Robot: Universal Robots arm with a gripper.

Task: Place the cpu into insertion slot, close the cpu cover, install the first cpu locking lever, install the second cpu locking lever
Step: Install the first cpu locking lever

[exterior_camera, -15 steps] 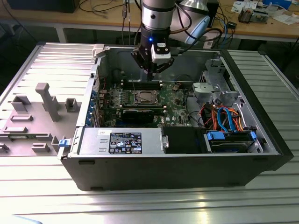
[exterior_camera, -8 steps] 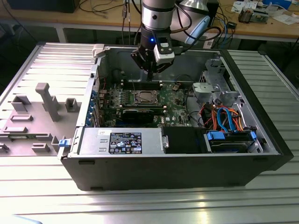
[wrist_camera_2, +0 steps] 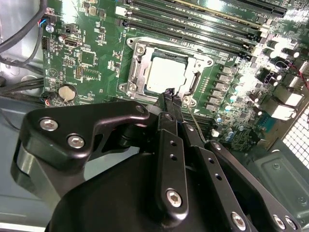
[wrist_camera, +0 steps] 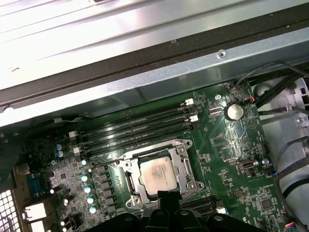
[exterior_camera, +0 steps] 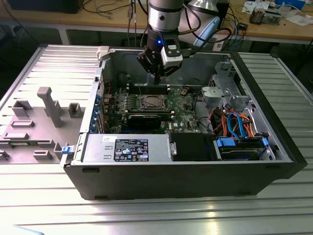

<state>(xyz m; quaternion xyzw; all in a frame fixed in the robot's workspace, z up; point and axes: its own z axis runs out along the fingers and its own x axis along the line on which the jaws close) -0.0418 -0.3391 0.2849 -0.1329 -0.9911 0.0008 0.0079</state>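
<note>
One cpu (exterior_camera: 149, 103) lies flat in the insertion slot (wrist_camera: 131, 182), square, with its dull silver-grey top facing up. The cpu cover (wrist_camera: 153, 152) lies closed around it, its window framing the chip. In the exterior view, the pincer (exterior_camera: 157, 78) hangs at the chip's 12 o'clock, above the memory slots (exterior_camera: 149, 88), clenched on nothing. The motherboard (exterior_camera: 183, 110) sits inside the open case (exterior_camera: 171, 181) on the ribbed surface (exterior_camera: 146, 215).

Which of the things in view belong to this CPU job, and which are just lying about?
Job: cpu; cpu cover lying around it; gripper above the board.
Lying about: memory slots; coin battery; blue and orange cables; grey fixtures outside the case.
</note>
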